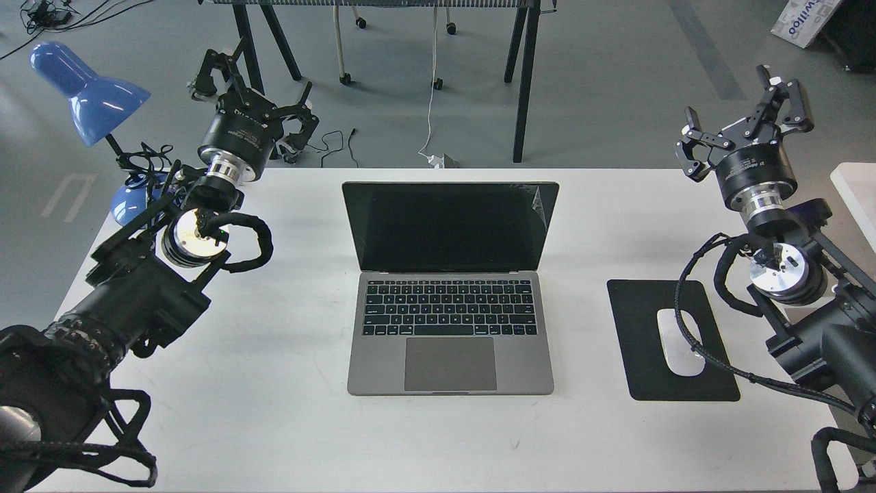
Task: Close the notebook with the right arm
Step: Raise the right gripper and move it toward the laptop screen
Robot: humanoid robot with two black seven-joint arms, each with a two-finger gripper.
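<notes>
The notebook (449,287) lies open in the middle of the white table (287,431), a grey metal laptop with a black keyboard and a dark screen standing upright at the back. My right gripper (742,106) hangs open and empty above the table's far right corner, well to the right of the screen. At the far left corner my left gripper (250,89) is open too, holding nothing, next to the lamp.
A black mouse pad (712,383) with a white mouse (679,341) lies right of the notebook, under my right arm's cable. A blue desk lamp (85,89) stands at the back left corner. Table legs and a chair stand on the floor beyond.
</notes>
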